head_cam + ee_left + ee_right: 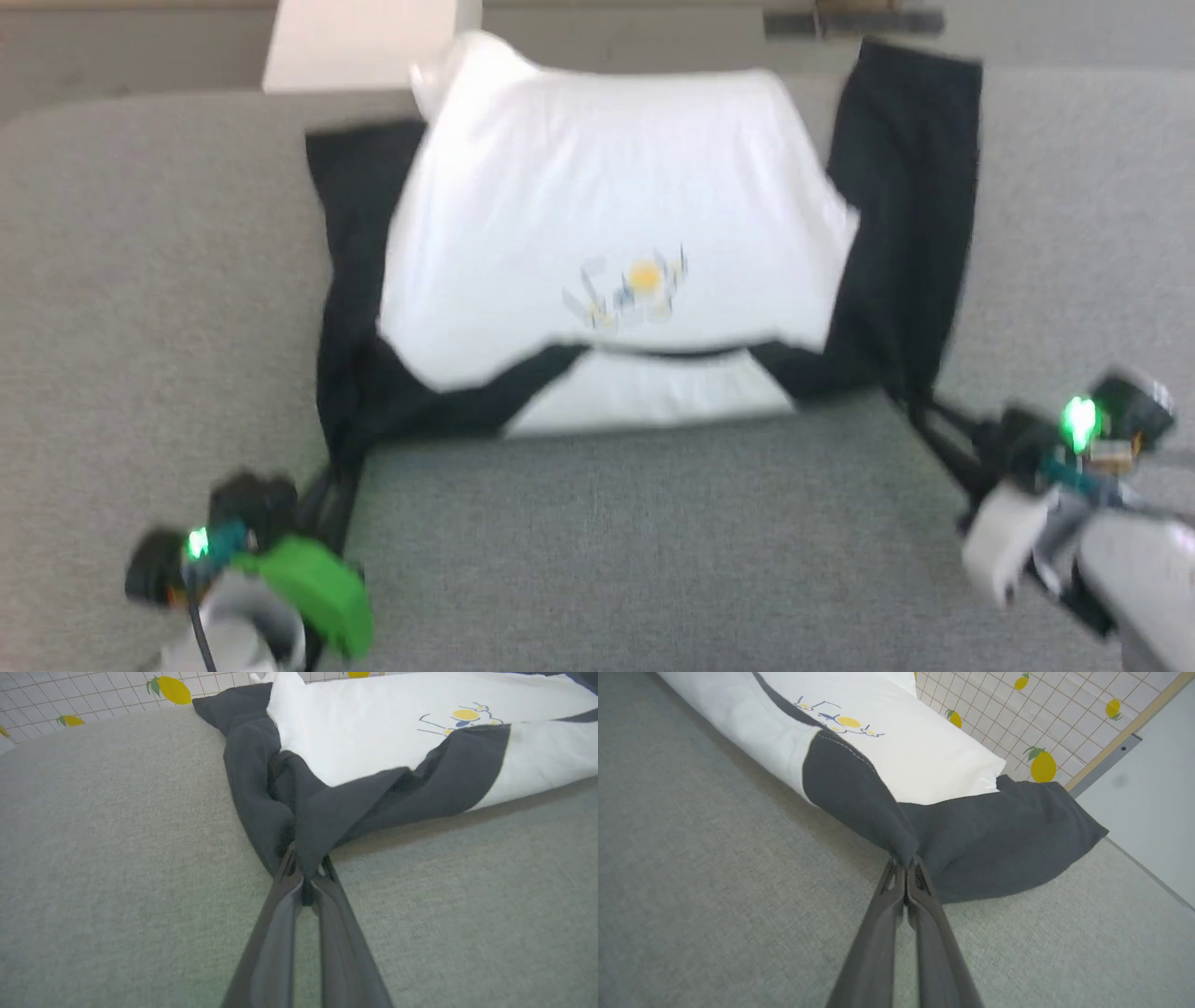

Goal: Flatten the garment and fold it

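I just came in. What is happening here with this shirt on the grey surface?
The robot is handling the garment, a white shirt with black sleeves that lies print side up on a grey padded surface. The fingers of its left gripper are shut on black fabric at the near left corner, and those of its right gripper are shut on black fabric at the near right corner. The shirt is stretched between them, probably to flatten it. No clean fold is finished yet.
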Available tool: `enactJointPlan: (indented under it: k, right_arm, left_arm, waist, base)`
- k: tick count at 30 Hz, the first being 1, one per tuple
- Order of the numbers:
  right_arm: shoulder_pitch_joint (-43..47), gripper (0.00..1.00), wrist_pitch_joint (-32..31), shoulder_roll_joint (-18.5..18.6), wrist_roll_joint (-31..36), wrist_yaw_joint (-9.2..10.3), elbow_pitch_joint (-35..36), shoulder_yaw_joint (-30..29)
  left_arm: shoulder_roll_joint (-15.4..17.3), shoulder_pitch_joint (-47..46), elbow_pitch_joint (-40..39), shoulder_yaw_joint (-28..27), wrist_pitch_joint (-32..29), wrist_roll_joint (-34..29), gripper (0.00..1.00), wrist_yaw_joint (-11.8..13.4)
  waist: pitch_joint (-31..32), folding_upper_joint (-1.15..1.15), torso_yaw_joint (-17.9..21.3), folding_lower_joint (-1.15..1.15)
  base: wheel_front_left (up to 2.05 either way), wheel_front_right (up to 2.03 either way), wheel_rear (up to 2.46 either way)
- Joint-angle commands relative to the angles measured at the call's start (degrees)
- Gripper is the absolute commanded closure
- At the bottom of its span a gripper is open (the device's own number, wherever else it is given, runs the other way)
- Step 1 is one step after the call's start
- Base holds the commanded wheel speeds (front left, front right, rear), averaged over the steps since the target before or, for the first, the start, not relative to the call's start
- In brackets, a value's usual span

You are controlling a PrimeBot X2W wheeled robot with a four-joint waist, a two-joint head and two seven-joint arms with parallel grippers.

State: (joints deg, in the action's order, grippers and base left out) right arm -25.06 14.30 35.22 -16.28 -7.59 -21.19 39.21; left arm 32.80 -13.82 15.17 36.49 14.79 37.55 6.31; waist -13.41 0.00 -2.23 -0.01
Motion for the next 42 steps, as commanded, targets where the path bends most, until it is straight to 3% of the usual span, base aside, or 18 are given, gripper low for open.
enactJointPlan:
  k: [1,7,12,23,24,25,26,27,28,33,38,42]
  right_arm:
    - [2.7,1.0,-0.2,0.5,-0.5,0.1,0.4,-0.5]
    - [14.3,1.0,-1.4,0.9,-1.2,0.1,2.4,-3.2]
    - [25.2,1.0,-2.0,0.4,1.5,0.1,4.9,-5.8]
    - [36.2,1.0,-4.7,-4.2,1.8,0.1,5.4,-11.5]
    - [36.5,0.91,-4.7,-4.7,1.8,0.1,5.7,-12.2]
    - [36.8,0.65,-4.9,-5.3,1.9,0.1,6.1,-12.8]
    - [36.9,0.59,-5.1,-5.7,2.0,0.1,6.4,-13.5]
    - [36.9,0.52,-5.2,-6.3,2.1,0.1,6.9,-14.5]
    - [37.0,0.0,-5.4,-6.7,2.3,0.1,7.3,-15.3]
    - [38.1,0.0,-5.8,-8.5,2.5,0.1,11.3,-18.6]
    - [38.7,0.0,-5.6,-8.4,3.0,0.1,18.1,-20.1]
    - [38.0,0.0,-4.8,-10.1,3.6,0.1,23.4,-24.8]
  left_arm:
    - [0.3,2.2,0.5,0.4,0.2,0.4,1.0,-0.1]
    - [0.6,9.3,2.5,2.7,0.0,1.9,1.0,-1.6]
    - [0.9,15.2,3.1,5.3,-1.1,2.1,1.0,-0.8]
    - [-0.2,17.3,7.0,6.9,-1.7,2.8,1.0,-1.0]
    - [-0.5,17.2,6.9,6.8,-1.7,3.0,1.0,-0.9]
    - [-0.8,17.1,6.8,6.7,-1.6,3.3,0.74,-0.8]
    - [-1.0,17.1,6.6,6.7,-1.5,3.1,0.0,-0.8]
    - [-1.1,17.0,6.3,6.8,-1.4,3.0,0.0,-0.7]
    - [-1.2,16.9,6.0,6.8,-1.3,2.8,0.0,-0.6]
    - [-0.9,16.7,2.9,4.8,-1.0,3.7,0.0,1.1]
    - [2.1,15.7,-1.3,0.3,-0.4,4.3,0.0,2.9]
    - [5.7,14.2,-5.8,-2.2,-0.2,2.7,0.0,4.0]
  waist:
    - [5.7,0.0,-0.3,0.01]
    - [9.0,0.0,-0.3,0.01]
    - [10.2,0.0,-0.3,0.01]
    - [11.7,0.0,-1.4,0.01]
    - [12.0,0.0,-1.4,0.01]
    - [12.3,0.0,-1.5,0.01]
    - [12.6,0.0,-1.5,0.01]
    - [13.0,0.0,-1.5,0.01]
    - [13.3,0.0,-1.5,0.01]
    - [14.8,0.0,-1.6,0.01]
    - [15.4,0.0,-1.1,0.01]
    - [15.3,0.0,-0.6,0.01]
  base:
    - [0.0,0.0,0.0]
    - [0.0,0.0,0.0]
    - [0.0,0.0,0.0]
    - [0.0,0.0,0.0]
    - [0.0,0.0,0.0]
    - [0.0,0.0,0.0]
    - [0.0,0.0,0.0]
    - [0.0,0.0,0.0]
    - [0.0,0.0,0.0]
    - [0.0,0.0,0.0]
    - [0.0,0.0,0.0]
    - [0.0,0.0,0.0]
